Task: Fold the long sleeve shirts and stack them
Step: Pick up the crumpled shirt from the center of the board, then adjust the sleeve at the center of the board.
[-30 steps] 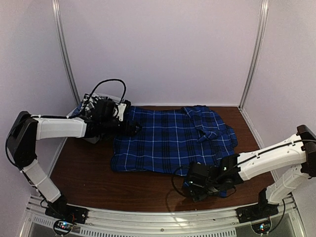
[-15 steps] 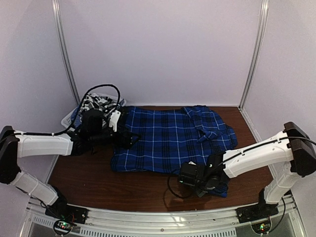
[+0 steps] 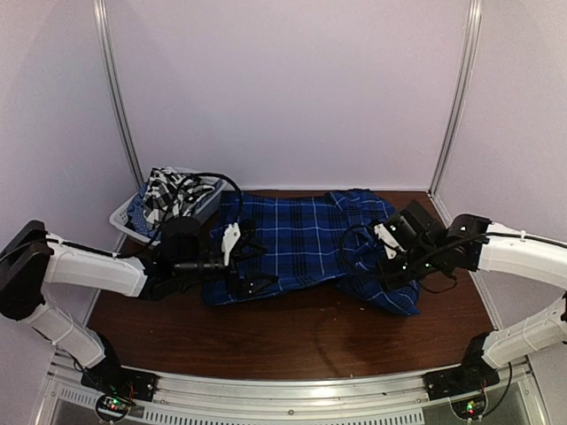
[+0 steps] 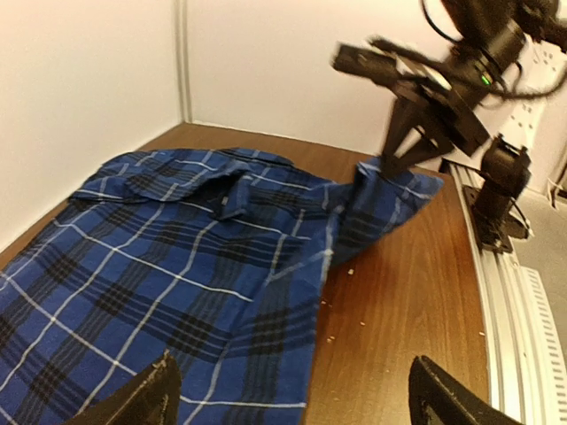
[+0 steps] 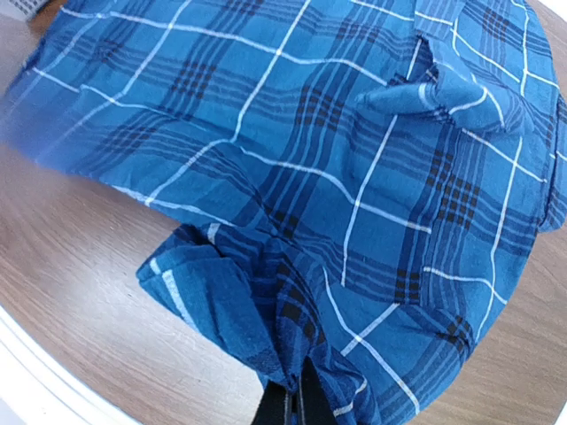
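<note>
Two shirts and some other blue cloth showed from above. The blue plaid shirt lay spread across the middle of the brown table. The black-and-white checked shirt sat heaped in the white mesh basket at the far left corner. The left gripper hovered over the blue shirt's near-left hem, its jaws wide with nothing between them. The right gripper pinched the shirt's right side and held a fold up off the table.

From the left wrist, the two fingertips stood far apart at the bottom edge, the left over the blue plaid shirt and the right over the bare table. Farther off, the right gripper gripped a raised corner of cloth. Pale specks, possibly crumbs, dotted the table beside the hem.

From the right wrist, the fingers were clamped on a bunched blue fold at the bottom edge. The blue plaid shirt filled most of the view, its collar at the upper right, and the table showed at the left.
</note>
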